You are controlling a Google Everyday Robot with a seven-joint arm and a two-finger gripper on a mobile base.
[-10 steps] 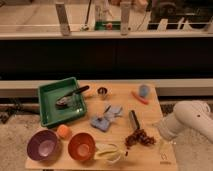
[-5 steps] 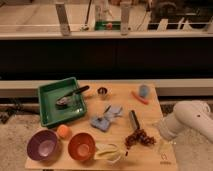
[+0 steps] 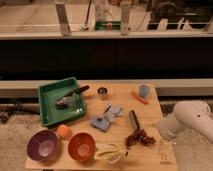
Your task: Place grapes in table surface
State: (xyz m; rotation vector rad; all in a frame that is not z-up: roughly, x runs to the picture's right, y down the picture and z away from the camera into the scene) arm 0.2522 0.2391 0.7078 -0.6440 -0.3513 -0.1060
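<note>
Grapes (image 3: 139, 137) lie on the bare wood of the worktop (image 3: 120, 90), front right, just below a dark brush-like stick (image 3: 134, 119). They are well apart from the orange bowl (image 3: 81, 146) and the green tray (image 3: 61, 101). Judged from this, placement looks done, with only clearing the arm left.

Gripper (image 3: 166, 134) sits at the end of the white arm (image 3: 190, 120), over the worktop's right edge, just right of the bunch. No contact with the grapes is evident. Whether it is released or clenched: cannot tell.
</note>
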